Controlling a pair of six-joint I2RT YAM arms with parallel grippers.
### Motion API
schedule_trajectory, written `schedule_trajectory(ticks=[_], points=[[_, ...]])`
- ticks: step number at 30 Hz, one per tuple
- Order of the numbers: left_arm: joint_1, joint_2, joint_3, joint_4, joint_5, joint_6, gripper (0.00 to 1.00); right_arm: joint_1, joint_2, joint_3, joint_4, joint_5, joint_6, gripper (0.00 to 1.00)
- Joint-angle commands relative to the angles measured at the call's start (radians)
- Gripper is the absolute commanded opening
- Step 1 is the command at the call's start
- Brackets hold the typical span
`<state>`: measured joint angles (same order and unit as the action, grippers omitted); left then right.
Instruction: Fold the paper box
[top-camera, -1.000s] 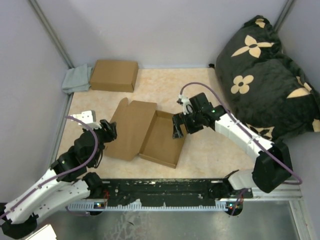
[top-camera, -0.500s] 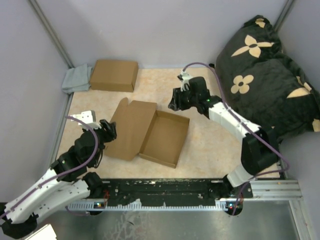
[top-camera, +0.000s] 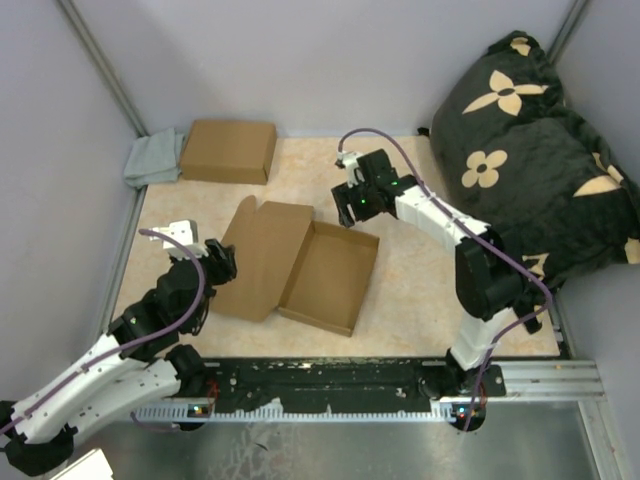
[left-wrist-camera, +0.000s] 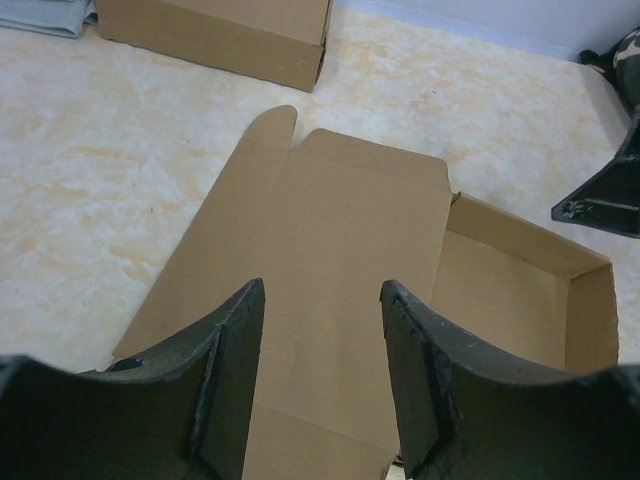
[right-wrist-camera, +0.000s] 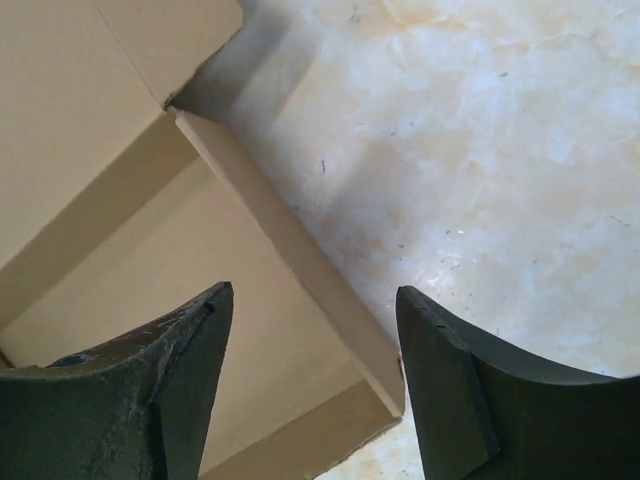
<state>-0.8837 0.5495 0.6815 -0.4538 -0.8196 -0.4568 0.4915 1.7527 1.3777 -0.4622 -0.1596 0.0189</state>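
Observation:
The paper box (top-camera: 335, 280) lies open in the middle of the table, its brown tray to the right and its flat lid (top-camera: 262, 250) to the left. My left gripper (top-camera: 222, 262) hovers open at the lid's left edge. In the left wrist view its fingers (left-wrist-camera: 235, 370) frame the lid (left-wrist-camera: 340, 230), with nothing between them. My right gripper (top-camera: 350, 212) hangs open just above the tray's far corner. In the right wrist view the tray's far wall (right-wrist-camera: 300, 250) runs below the gap of the right gripper (right-wrist-camera: 315, 295), which holds nothing.
A closed brown carton (top-camera: 230, 150) sits at the back left beside a grey cloth (top-camera: 153, 158). A black flowered cushion (top-camera: 540, 140) fills the back right corner. Grey walls close the left and far sides.
My right gripper left the tray's right wall and swung back and left to the tray's far corner. The left gripper barely shifted. The box has not moved.

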Motion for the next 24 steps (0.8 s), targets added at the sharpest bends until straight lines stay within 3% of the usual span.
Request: schedule_trajectory(ticks=[1,14,19,24], points=[[0.004,0.001,-0.012,0.021,0.002,-0.005,0.57,0.047,0.070,0.089,-0.043,0.033,-0.113,0.65],[0.005,0.006,-0.011,0.020,0.002,-0.003,0.57,0.085,0.211,0.161,-0.044,0.054,-0.129,0.60],[0.004,0.007,-0.011,0.021,0.003,-0.004,0.57,0.085,0.231,0.137,-0.047,0.057,-0.105,0.50],[0.003,0.009,-0.014,0.024,0.004,-0.003,0.57,0.085,0.179,0.013,-0.009,0.094,-0.058,0.38]])
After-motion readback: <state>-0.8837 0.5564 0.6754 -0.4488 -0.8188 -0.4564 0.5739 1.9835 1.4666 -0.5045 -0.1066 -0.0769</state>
